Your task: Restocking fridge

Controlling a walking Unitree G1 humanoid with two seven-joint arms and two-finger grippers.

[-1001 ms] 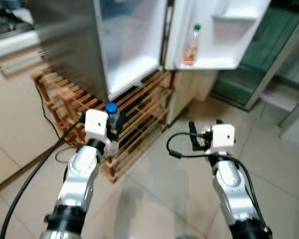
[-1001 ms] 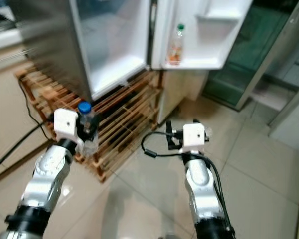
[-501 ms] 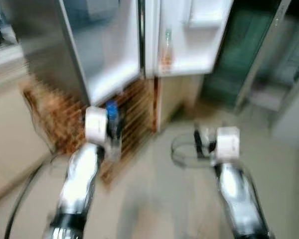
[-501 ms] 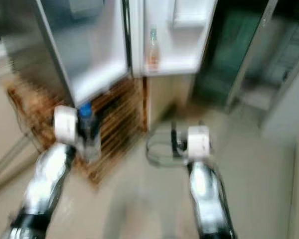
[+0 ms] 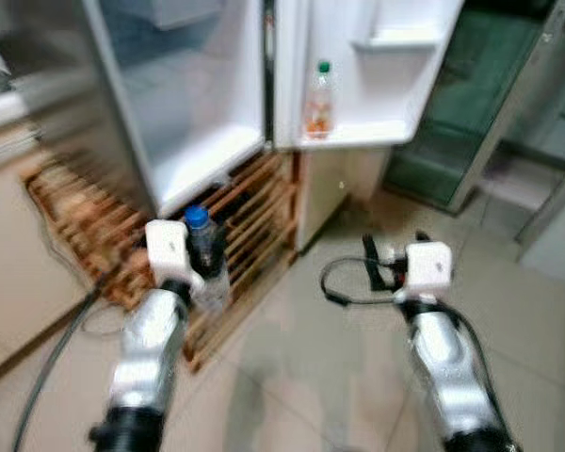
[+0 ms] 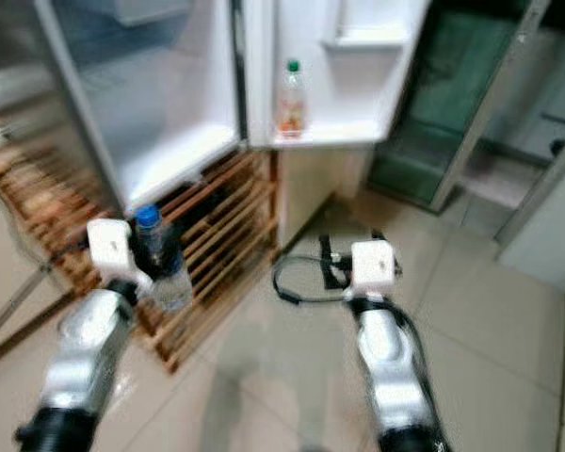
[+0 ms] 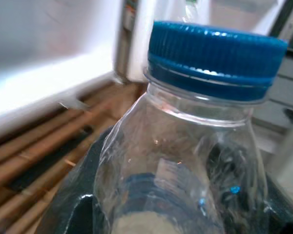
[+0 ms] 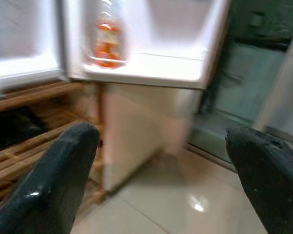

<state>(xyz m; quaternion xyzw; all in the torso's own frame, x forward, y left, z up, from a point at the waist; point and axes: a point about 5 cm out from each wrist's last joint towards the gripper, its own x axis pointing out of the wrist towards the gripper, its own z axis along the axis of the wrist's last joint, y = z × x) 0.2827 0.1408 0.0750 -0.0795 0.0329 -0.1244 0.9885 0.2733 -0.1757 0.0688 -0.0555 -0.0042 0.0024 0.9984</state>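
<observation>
Far left, a counter edge (image 5: 14, 99) is running along the wall, with a wooden rack (image 5: 94, 226) sitting low on the floor under the open fridge (image 5: 184, 104). A black cable (image 5: 52, 363) is trailing across the tiles beside the left arm.

The left gripper (image 5: 207, 259) is raised in front of the rack, its fingers clamped around a clear bottle (image 5: 207, 268) with a blue cap (image 7: 217, 58) — the bottle is standing upright in the grip, cap on top. In the left wrist view the black fingers (image 7: 75, 209) are pressing both sides of the bottle's body.

The fridge cavity is standing open, white and lit, and its door (image 5: 377, 71) is swung out to the right. On the door's lower shelf (image 5: 353, 137) an orange drink bottle (image 5: 318, 102) with a green cap is standing upright, well apart from the held bottle.

The right gripper (image 5: 381, 268) is hovering over the floor tiles (image 5: 292, 377), holding nothing — in the right wrist view its two fingers (image 8: 71, 170) are spread wide apart, pointing toward the door shelf. Further right, a dark green glass door (image 5: 490, 104) is showing, slightly blurred.
</observation>
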